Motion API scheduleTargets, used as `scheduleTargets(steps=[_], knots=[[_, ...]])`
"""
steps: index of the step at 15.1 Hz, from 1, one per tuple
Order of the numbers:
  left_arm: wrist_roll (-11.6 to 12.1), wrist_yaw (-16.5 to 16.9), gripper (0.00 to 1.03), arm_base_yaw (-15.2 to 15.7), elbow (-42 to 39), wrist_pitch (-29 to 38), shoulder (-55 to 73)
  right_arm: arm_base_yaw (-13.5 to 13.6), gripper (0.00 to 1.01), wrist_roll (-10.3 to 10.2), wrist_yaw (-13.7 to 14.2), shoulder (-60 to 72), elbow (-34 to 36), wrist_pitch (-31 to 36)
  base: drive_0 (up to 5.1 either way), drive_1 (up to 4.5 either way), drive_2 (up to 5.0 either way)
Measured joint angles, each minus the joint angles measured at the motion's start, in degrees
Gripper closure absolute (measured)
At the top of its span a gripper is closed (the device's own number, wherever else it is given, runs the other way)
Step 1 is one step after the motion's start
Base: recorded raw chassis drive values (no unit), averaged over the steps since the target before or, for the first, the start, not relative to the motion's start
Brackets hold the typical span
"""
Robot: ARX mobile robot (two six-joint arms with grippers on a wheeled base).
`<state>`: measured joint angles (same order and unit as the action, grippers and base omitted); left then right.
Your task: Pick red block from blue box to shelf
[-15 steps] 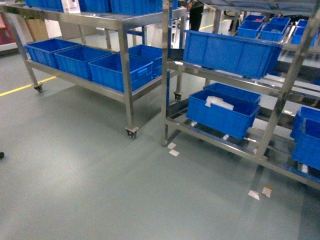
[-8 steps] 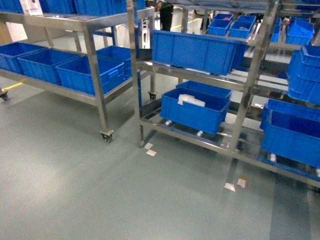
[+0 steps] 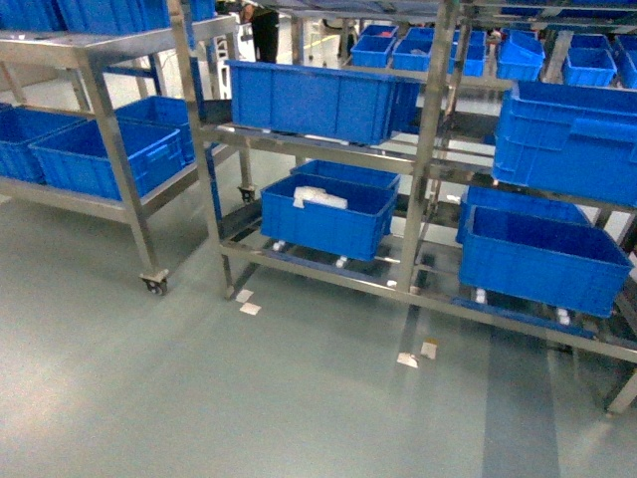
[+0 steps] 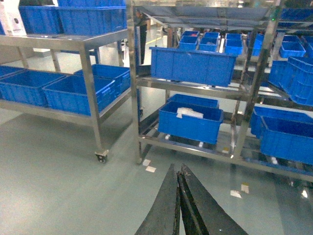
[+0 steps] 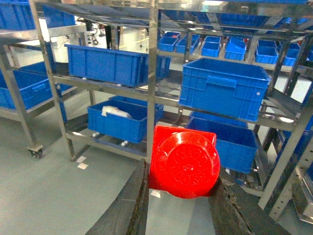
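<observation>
Grey-green floor (image 3: 199,398) fills the lower half of the head view, with small white scraps of paper (image 3: 247,304) lying near the feet of the racks. Behind it stands the shelf (image 3: 428,179), a stainless-steel rack whose rail tiers carry blue crates (image 3: 323,214), one of them holding a white bundle (image 3: 320,197). A second wheeled rack (image 3: 109,149) with more crates stands to the left. Neither arm shows in this view.

From the left wrist camera, the left gripper (image 4: 179,196) points toward the same racks, its two dark fingers pressed together with nothing between them, above bare floor.

From the right wrist camera, the right gripper (image 5: 178,196) pinches the red block (image 5: 183,161) between its two dark fingers, one on each side of the brick, touching it. The block's round stud faces the camera. It hangs above the floor in front of the shelf, apart from any tier. Blue boxes appear in every view.
</observation>
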<state>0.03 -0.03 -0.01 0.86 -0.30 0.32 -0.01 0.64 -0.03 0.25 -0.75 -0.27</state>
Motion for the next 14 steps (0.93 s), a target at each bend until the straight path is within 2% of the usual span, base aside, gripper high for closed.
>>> scheduleTargets(steps=[12, 13, 14], knots=[[0.00, 0.00, 1.01, 0.00, 0.00, 0.04, 0.00, 0.00, 0.73, 0.00, 0.00, 0.00, 0.00, 0.00, -1.4, -1.40, -1.4], [0.00, 0.02, 0.94, -0.04, 0.00, 0.07, 0.00, 0.00, 0.73, 0.00, 0.00, 0.00, 0.00, -0.02, -1.4, -1.44, -1.4], [-0.02, 0.00, 0.79, -0.04, 0.00, 0.07, 0.00, 0.00, 0.73, 0.00, 0.00, 0.00, 0.00, -0.02, -1.4, -1.36, -1.4]])
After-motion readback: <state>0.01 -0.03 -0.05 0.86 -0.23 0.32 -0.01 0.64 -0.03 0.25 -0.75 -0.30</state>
